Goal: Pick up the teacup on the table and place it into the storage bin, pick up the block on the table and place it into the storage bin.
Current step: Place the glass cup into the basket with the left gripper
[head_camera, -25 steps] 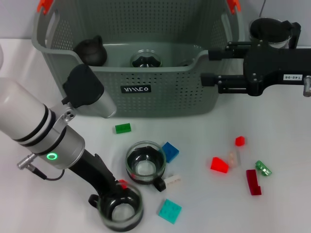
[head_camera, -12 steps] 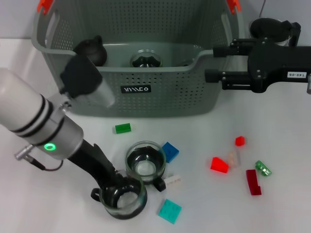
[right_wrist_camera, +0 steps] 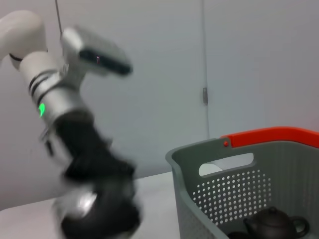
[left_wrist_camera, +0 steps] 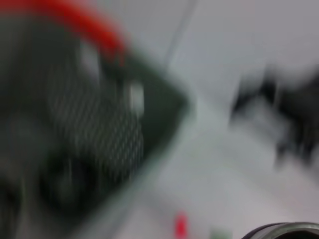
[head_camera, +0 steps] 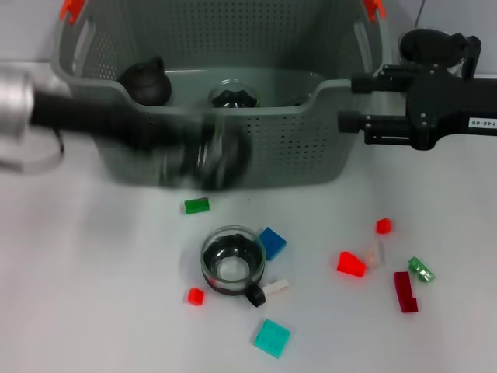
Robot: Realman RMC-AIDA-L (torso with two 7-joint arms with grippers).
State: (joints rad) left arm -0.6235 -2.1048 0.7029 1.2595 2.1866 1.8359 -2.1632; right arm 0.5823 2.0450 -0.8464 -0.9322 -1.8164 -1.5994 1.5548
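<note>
The grey-green storage bin (head_camera: 256, 148) stands at the back of the table. My left gripper (head_camera: 210, 159) is blurred by motion in front of the bin's front wall, shut on a glass teacup (head_camera: 221, 159) held off the table. A second glass teacup (head_camera: 231, 260) with a black handle stands on the table. Blocks lie around it: green (head_camera: 196, 205), blue (head_camera: 271, 242), teal (head_camera: 272, 338) and small red (head_camera: 195, 295). My right gripper (head_camera: 349, 101) is open and empty at the bin's right rim. The right wrist view shows the left arm with its cup (right_wrist_camera: 99, 211) beside the bin (right_wrist_camera: 234, 184).
A dark teapot (head_camera: 145, 81) and a glass teacup with black holder (head_camera: 233, 95) lie in the bin. A glass teapot (head_camera: 431, 47) stands behind my right arm. More blocks, red (head_camera: 350, 264), dark red (head_camera: 404, 291) and green (head_camera: 421, 269), lie at the right.
My left gripper has lifted the teacup from the table's front and swung it up to the bin's front wall. A small red block now shows where the cup stood. The right arm drifted slightly right.
</note>
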